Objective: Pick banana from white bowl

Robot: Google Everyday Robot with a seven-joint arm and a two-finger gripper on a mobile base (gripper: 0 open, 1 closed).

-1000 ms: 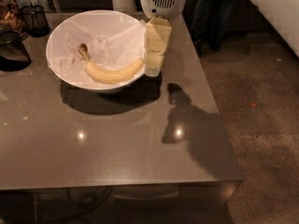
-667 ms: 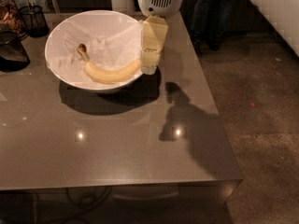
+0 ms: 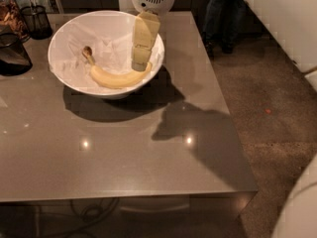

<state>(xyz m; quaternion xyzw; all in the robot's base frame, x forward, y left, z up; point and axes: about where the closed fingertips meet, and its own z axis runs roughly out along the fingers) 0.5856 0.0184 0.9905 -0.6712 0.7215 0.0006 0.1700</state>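
The pale yellow banana lies curved along the near inner side of the white bowl, its brown stem tip pointing up and left. The bowl is lined with crumpled white paper and stands at the back left of the grey table. My gripper hangs down from its white wrist at the back edge and reaches over the bowl's right side. Its tip is right above the banana's right end, well clear of it.
Dark glass containers and a small dark cup stand left of the bowl. The table's right edge drops to a brown floor. A person's legs stand at the back right. A white object fills the bottom right corner.
My gripper has moved left from the bowl's right rim over the bowl, and now stands over the banana's right end. The banana and bowl have not moved.
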